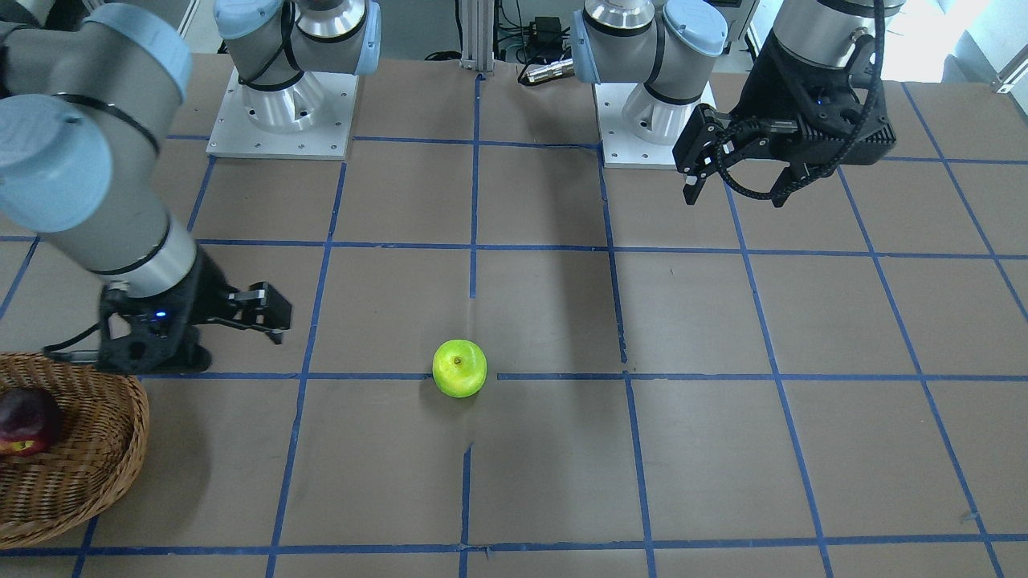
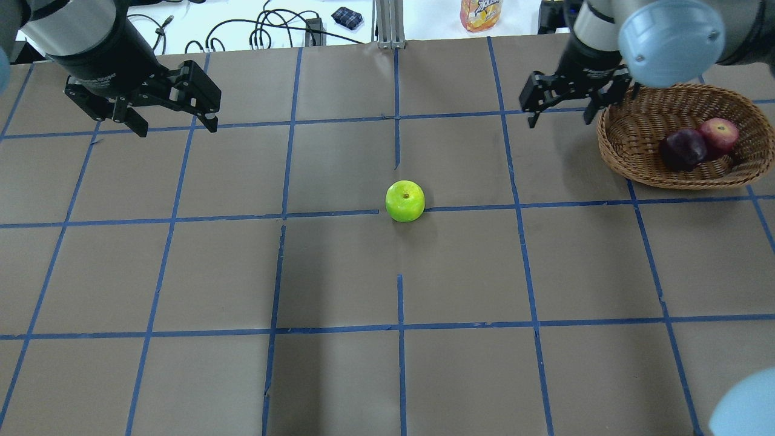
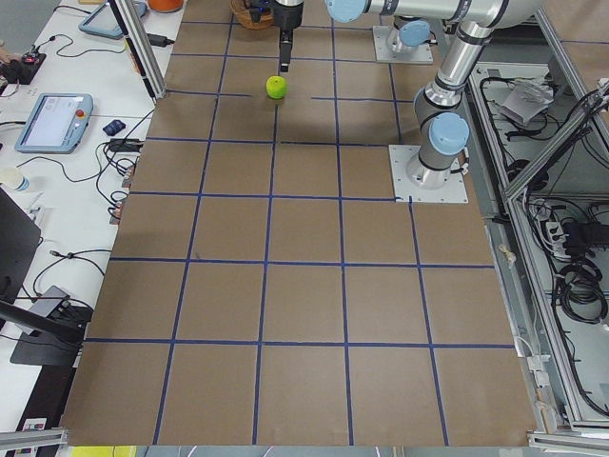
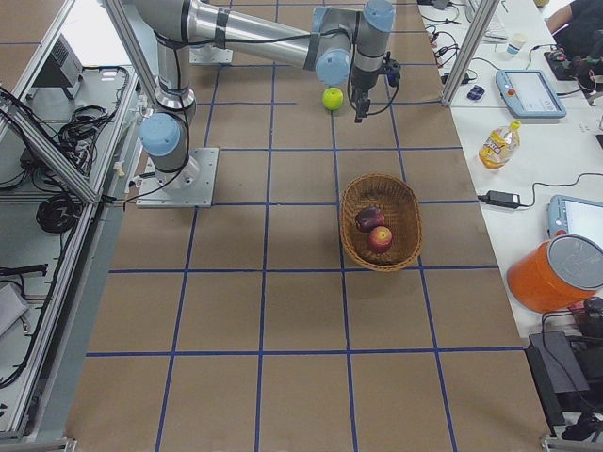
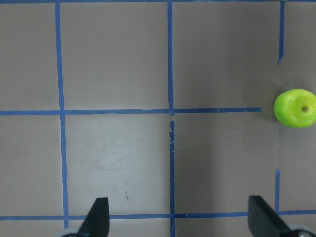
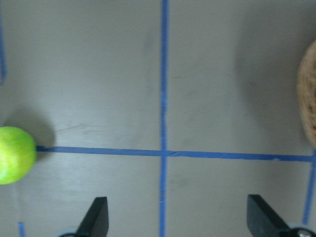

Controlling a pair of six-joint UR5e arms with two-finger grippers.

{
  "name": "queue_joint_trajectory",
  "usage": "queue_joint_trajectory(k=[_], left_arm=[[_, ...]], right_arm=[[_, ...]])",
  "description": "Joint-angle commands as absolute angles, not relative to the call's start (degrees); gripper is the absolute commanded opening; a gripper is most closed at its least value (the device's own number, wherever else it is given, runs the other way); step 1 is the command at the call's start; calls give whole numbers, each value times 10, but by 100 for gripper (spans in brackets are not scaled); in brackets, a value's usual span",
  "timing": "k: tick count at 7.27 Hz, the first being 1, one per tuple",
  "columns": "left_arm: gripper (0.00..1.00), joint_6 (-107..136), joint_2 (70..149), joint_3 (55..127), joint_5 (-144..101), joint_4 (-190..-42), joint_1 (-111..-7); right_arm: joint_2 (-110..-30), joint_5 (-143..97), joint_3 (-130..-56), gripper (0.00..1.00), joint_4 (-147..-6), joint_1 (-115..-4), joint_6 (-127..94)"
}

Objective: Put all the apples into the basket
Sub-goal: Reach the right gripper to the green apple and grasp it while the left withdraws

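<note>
Overhead exterior view shows the right claw (image 2: 559, 115) spread wide and holding nothing, hovering just beside the basket (image 2: 696, 181) on the rim side that faces the green apple (image 2: 405, 200). The left claw (image 2: 177, 124), also spread and holding nothing, hangs far from the basket, beyond that apple. Inside the basket the dark apple (image 2: 683, 149) and the red apple (image 2: 719, 133) lie touching. The green apple sits alone on the worktop (image 2: 339, 272), well apart from the basket. The likely risks are that an off-centre finger nudges the round apple into rolling, or that a low carry back clips the thick rim or knocks the two apples inside. Nothing stands between apple and basket, so there is ample room to travel.
</note>
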State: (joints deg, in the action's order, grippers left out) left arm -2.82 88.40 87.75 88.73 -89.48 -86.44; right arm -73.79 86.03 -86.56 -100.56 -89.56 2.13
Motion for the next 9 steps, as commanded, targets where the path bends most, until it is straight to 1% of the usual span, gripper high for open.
queue_joint_trajectory(k=[1,2,3,4,5,7,9], left_arm=[[100,-29,892,881,885,-891,-861],[100,-30,893,883,889,-891,-860],[100,-30,879,883,889,-904,-851],[100,-30,879,882,889,-915,-841],[100,-30,879,876,889,-914,-839],[100,-30,881,875,888,-911,-838],[100,-30,877,876,889,-911,-838]], right_arm=[[-714,794,-866,100,-1018,-976,-104],[-686,801,-869,100,-1074,-1011,-145],[-663,799,-869,100,-1093,-1035,-183],[-629,802,-869,100,-1118,-1042,-196],[-614,802,-869,100,-1148,-1053,-213],[-583,801,-869,100,-1151,-1069,-240],[-569,803,-871,100,-1165,-1070,-239]])
